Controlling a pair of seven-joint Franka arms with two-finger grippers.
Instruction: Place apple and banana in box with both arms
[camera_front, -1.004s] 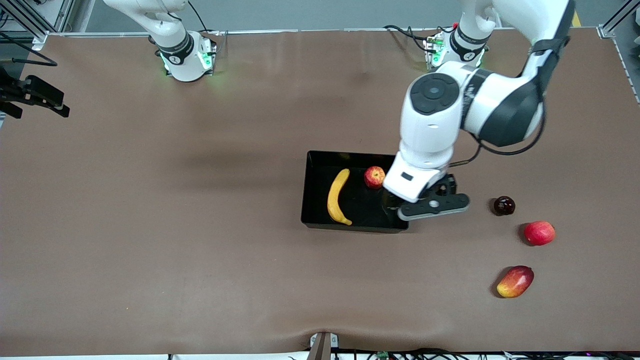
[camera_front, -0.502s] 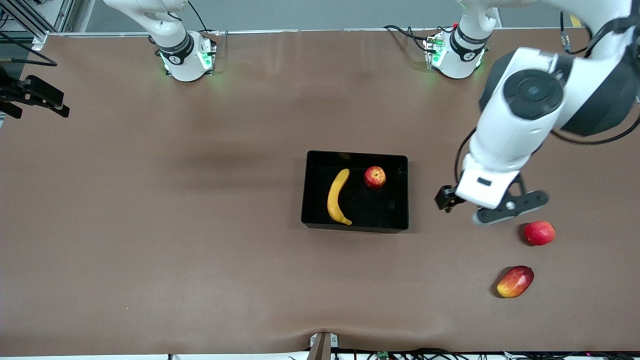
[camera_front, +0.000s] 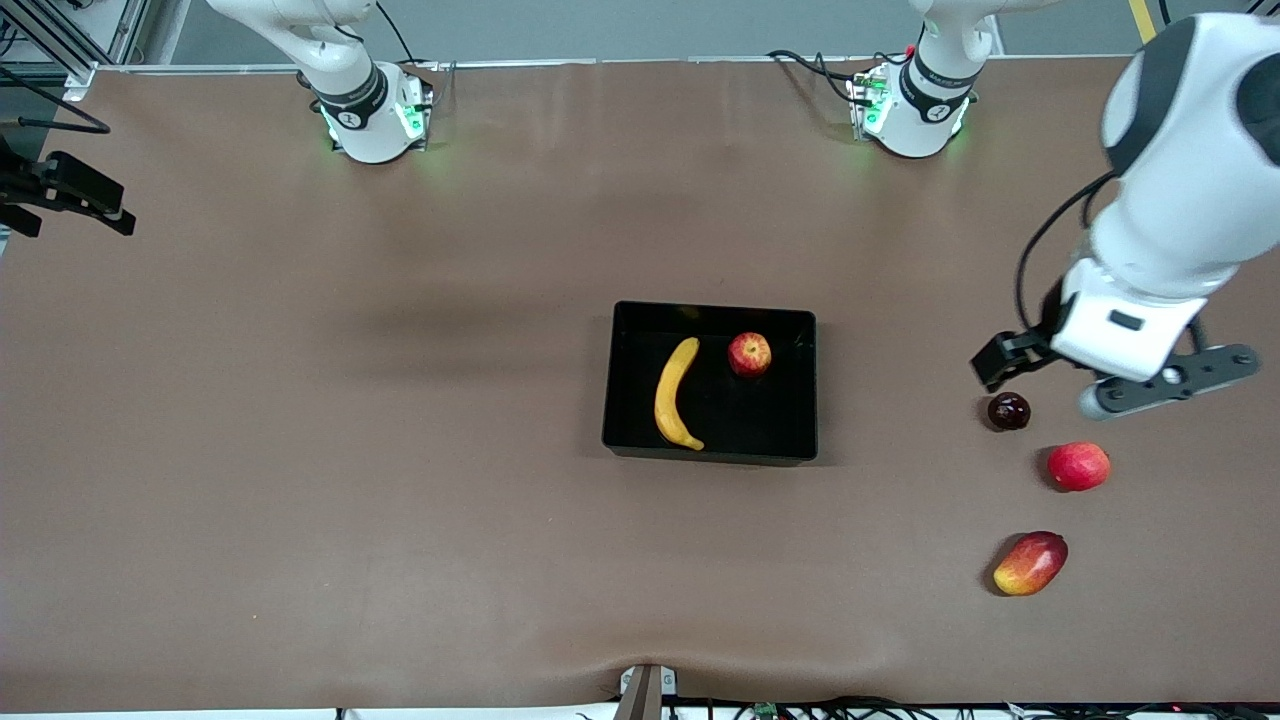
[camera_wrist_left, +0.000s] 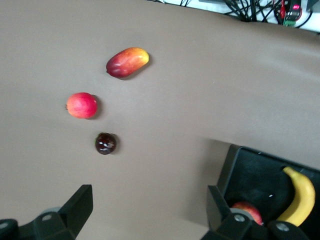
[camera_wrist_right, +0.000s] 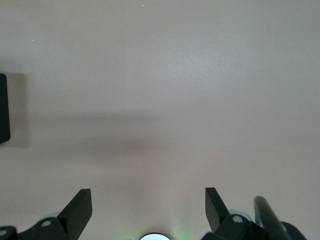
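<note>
The black box (camera_front: 610, 380) sits mid-table. The yellow banana (camera_front: 674, 395) and the small red apple (camera_front: 750, 354) lie inside it, apart from each other. My left gripper (camera_front: 1045, 362) is open and empty, up in the air over bare table beside a small dark fruit, well clear of the box. In the left wrist view the left gripper (camera_wrist_left: 150, 200) is wide open, with the box (camera_wrist_left: 250, 170), banana (camera_wrist_left: 300, 197) and part of the apple (camera_wrist_left: 247, 210) beside one finger. My right gripper (camera_wrist_right: 148, 200) is open and empty over bare table near its own base.
A small dark round fruit (camera_front: 1008, 411), a larger pinkish-red fruit (camera_front: 1078, 466) and a red-and-yellow mango (camera_front: 1030, 563) lie toward the left arm's end of the table. They also show in the left wrist view: dark fruit (camera_wrist_left: 105, 143), pinkish-red fruit (camera_wrist_left: 82, 105), mango (camera_wrist_left: 127, 62).
My left arm has swung away from over the box toward its own end of the table, empty. The apple and banana have stayed in the box. The right arm has not moved.
</note>
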